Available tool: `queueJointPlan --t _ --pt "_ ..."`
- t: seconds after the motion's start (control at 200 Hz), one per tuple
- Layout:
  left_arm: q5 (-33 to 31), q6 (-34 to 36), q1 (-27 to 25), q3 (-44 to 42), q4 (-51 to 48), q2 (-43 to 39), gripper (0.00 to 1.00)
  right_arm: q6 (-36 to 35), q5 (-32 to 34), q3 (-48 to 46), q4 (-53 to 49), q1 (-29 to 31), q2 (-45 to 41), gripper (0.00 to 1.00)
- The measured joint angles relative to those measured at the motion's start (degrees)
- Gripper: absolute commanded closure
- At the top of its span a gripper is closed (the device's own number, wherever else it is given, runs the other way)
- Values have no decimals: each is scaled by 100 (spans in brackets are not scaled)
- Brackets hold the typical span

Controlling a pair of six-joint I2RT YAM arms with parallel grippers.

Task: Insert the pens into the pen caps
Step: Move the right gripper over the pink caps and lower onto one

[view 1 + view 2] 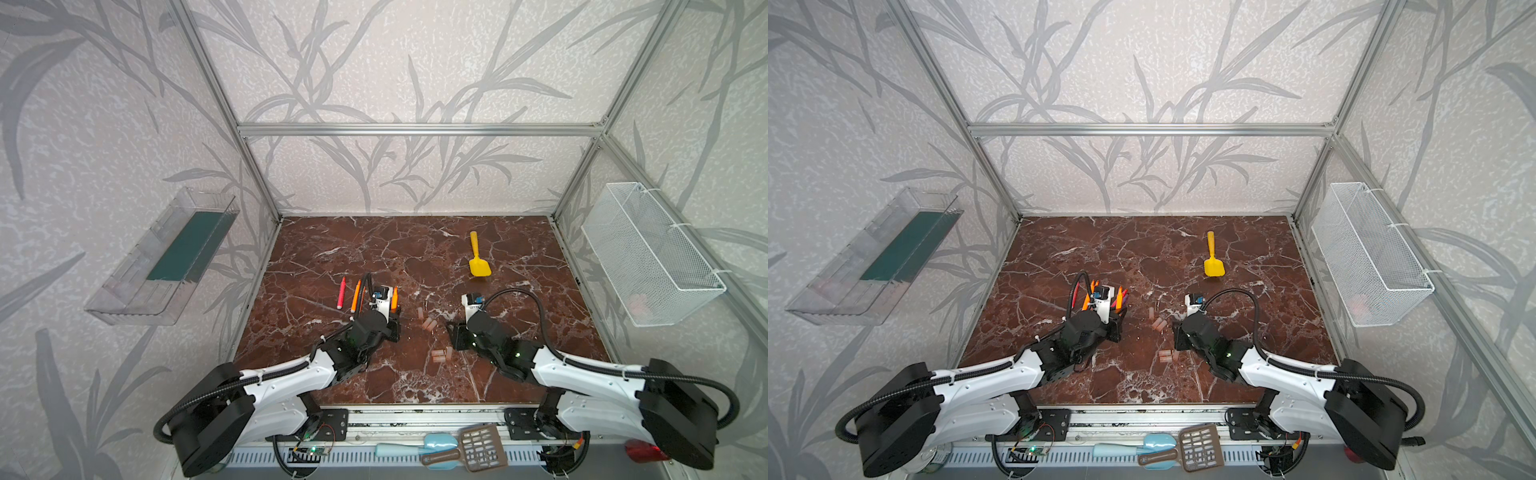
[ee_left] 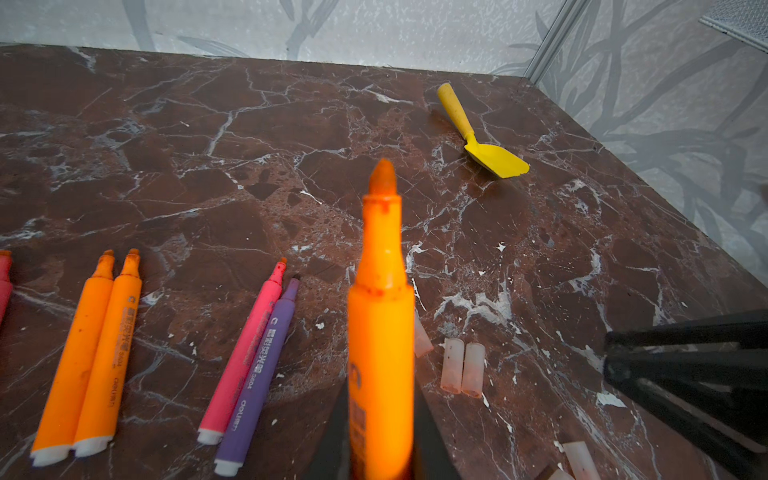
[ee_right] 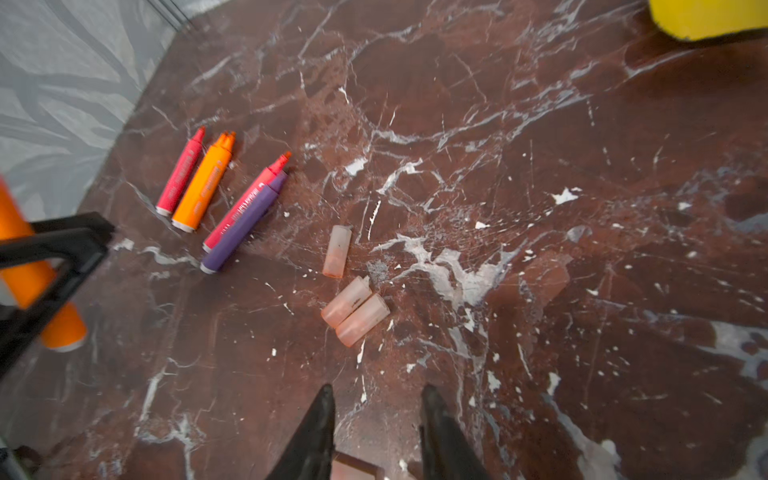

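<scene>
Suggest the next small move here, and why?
Probably: bring the right gripper onto the cap just ahead and close its fingers. The left gripper holds an orange pen with a bare tip, while the right fingers stand apart, gripping no cap that I can see.

Marble table [image 1: 374, 249]: pens [image 2: 99, 353], caps [image 3: 353, 311], yellow shovel [image 1: 478, 262].

In the left wrist view the near orange pen [image 2: 380, 332] is blurred, its lower end cut off, and it hides part of a cap [image 2: 422, 340] just behind it. The red pen [image 2: 4, 282] farthest from that orange pen is cropped. On the table beneath the right gripper [image 3: 378, 392] a pinkish block [image 3: 353, 467], perhaps a cap, is cropped.
</scene>
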Motion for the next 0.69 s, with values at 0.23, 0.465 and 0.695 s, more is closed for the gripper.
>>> queueJointPlan --t 0.23,0.465,0.695 --pt "-57 -4 0 -197 2 -382 100 -2 -243 804 -92 -2 1429 77" --pt "-59 -4 0 -210 -74 -417 100 -15 -328 1110 -120 0 1904 76" --pt "-61 -4 0 -210 -157 -448 100 -20 -326 1296 -234 0 2225 77"
